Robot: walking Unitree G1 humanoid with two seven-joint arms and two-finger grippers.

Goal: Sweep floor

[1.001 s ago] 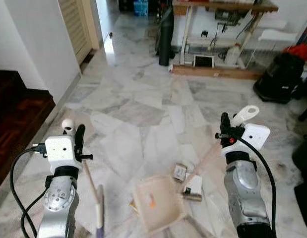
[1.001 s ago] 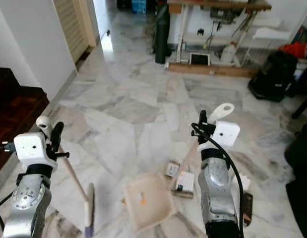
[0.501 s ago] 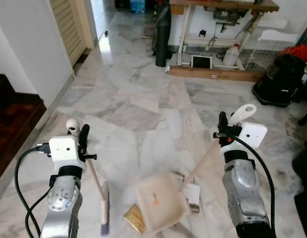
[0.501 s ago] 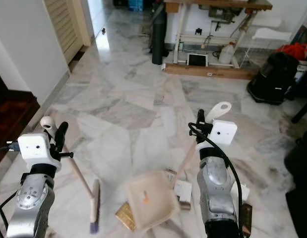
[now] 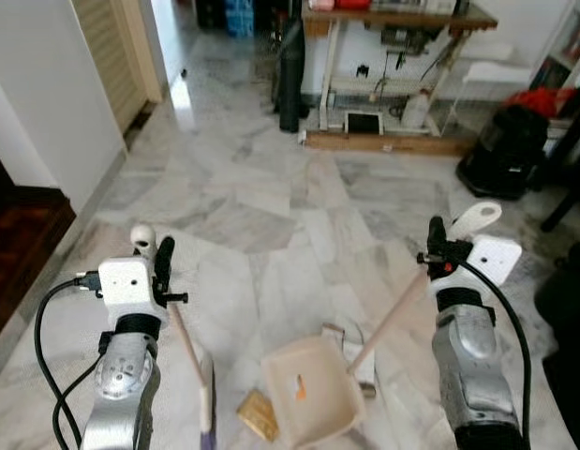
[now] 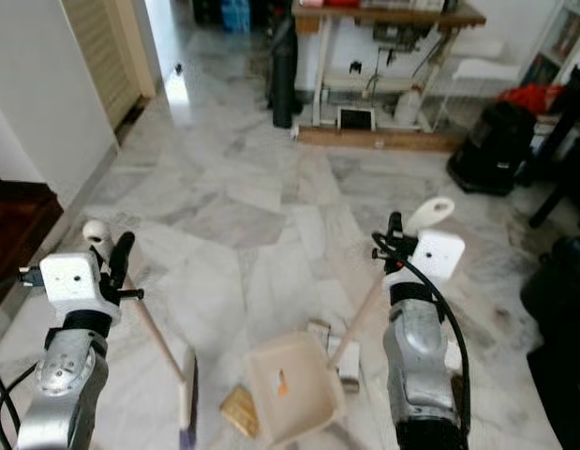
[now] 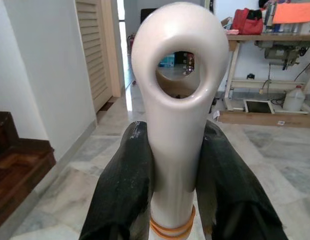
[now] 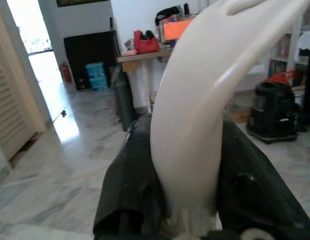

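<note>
With its left gripper point(image 5: 161, 272) clamped on the broom point(image 5: 206, 398) and its right gripper point(image 5: 438, 251) on the dustpan point(image 5: 311, 404), it looks mid-sweep, the litter point(image 5: 257, 413) beside the pan needing a push in.

A pale broom point(image 5: 191, 361) slants to the marble floor point(image 5: 271, 216), beside a cream long-handled dustpan point(image 5: 313, 403).

Brightness: even indoor daylight, moderately bright.
Source: doorway point(image 5: 168, 37) at the far left, throwing a white glare patch on the marble floor point(image 5: 271, 216).
Shadows: soft; dark stair point(image 5: 22, 248) at the left edge.
Blur: head views slightly soft throughout.
Focus: broom handle point(image 7: 177, 100) sharp up close; dustpan handle point(image 8: 205, 110) blurred, washed pale.
</note>
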